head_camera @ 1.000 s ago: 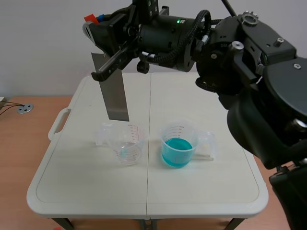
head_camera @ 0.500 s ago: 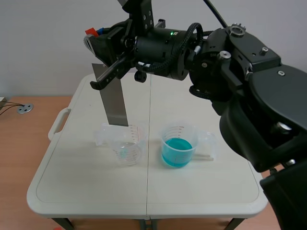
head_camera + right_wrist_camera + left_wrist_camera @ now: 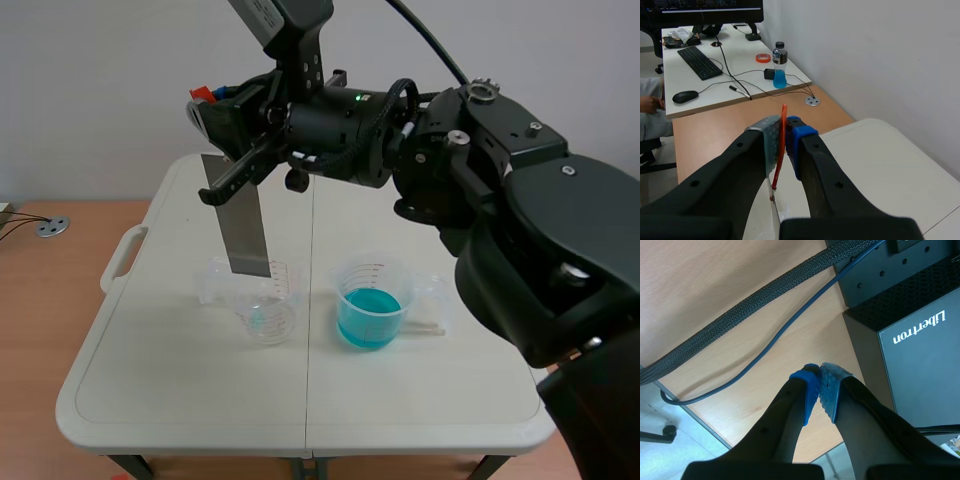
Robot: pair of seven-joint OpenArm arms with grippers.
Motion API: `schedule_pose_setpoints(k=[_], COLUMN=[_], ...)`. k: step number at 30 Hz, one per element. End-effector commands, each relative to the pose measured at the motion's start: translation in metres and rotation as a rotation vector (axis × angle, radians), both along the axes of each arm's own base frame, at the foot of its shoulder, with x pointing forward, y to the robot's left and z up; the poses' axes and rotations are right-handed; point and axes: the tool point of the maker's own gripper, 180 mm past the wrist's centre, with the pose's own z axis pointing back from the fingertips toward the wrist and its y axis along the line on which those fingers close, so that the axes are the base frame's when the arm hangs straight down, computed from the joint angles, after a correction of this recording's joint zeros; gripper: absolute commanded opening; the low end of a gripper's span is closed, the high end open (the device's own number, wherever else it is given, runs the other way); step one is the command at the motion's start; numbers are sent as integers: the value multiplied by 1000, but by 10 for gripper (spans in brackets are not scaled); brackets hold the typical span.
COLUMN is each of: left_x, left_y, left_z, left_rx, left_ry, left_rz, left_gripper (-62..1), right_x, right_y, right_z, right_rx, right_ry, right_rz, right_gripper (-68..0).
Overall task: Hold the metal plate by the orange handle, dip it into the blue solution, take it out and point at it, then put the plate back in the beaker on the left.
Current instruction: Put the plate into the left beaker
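Observation:
My right arm reaches across from the right, and its gripper (image 3: 207,103) is high over the table's back left, shut on the orange handle (image 3: 203,94). The grey metal plate (image 3: 240,225) hangs down from it, slightly tilted, with its lower edge at the rim of the clear left beaker (image 3: 265,305). The beaker of blue solution (image 3: 369,305) stands to its right. In the right wrist view the orange handle (image 3: 782,145) is pinched between the pads of the right gripper (image 3: 784,131). The left gripper (image 3: 819,379) is shut on nothing, off the table above a wooden surface.
The white folding table (image 3: 180,400) has a handle at its left edge. Beyond the table, the right wrist view shows a desk with a keyboard (image 3: 699,61), a bottle (image 3: 780,65) and a person's hand (image 3: 649,104). Cables and a black box (image 3: 920,355) lie beneath the left gripper.
The right gripper has carried the plate a little to the right and lower. Its bottom edge has dropped from above the left beaker to the beaker's rim.

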Motion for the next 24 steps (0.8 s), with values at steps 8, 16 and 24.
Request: schedule_pose_setpoints(k=[8, 16, 24], left_x=[-5, -4, -5], left_y=[-3, -3, -3], left_z=[2, 2, 2], left_rx=[-11, -11, -11], left_ry=[6, 4, 5], left_rz=[1, 1, 1], left_gripper=[-579, -579, -579], right_x=[2, 0, 3], right_y=[5, 8, 5], right_z=[-5, -21, -40], right_rx=[35, 44, 42], right_ry=[22, 60, 109], right_rz=[14, 22, 9], right_gripper=[-662, -662, -662])
